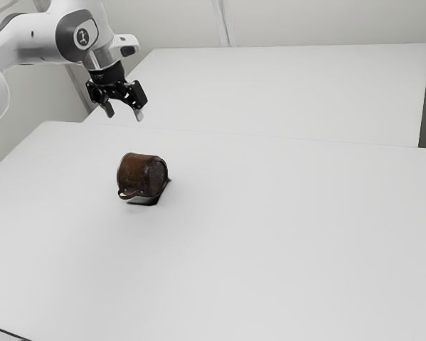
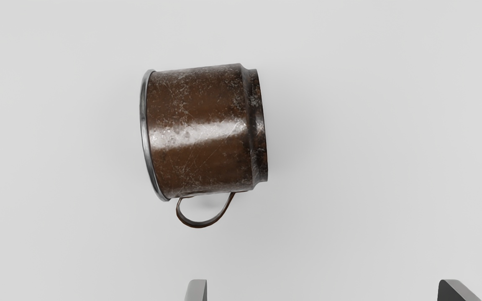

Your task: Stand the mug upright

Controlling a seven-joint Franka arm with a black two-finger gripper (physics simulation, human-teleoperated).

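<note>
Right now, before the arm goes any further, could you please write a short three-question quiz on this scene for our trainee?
1. How does the mug lie on the table?
A) upright
B) on its side
C) upside down
2. True or false: the claw is open and clear of the mug.
3. Fill in one word: in the wrist view, the mug's ____ juts toward the claw's fingers.

Key: 1 B; 2 true; 3 handle.
</note>
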